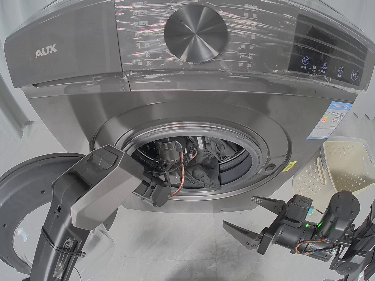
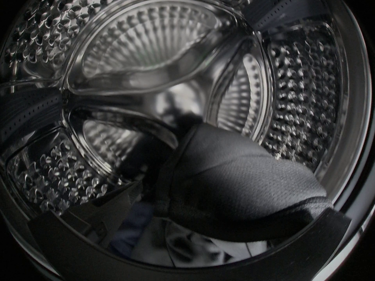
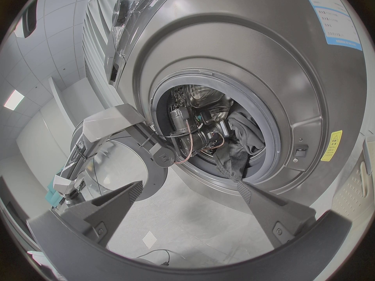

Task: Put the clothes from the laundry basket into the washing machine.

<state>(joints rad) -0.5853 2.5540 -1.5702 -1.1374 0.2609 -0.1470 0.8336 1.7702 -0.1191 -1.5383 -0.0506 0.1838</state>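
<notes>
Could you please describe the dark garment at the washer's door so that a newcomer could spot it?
Find the grey front-loading washing machine and its round door opening. The black garment is bunched in the opening's lower half, draping onto the rim. It is soft, matte cloth amid hard, shiny metal.

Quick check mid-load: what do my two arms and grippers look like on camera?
Left arm: angular grey shell, black joints, copper-coloured wrist cable. Right gripper: black, pointed fingers with textured tips; green light behind it.
</notes>
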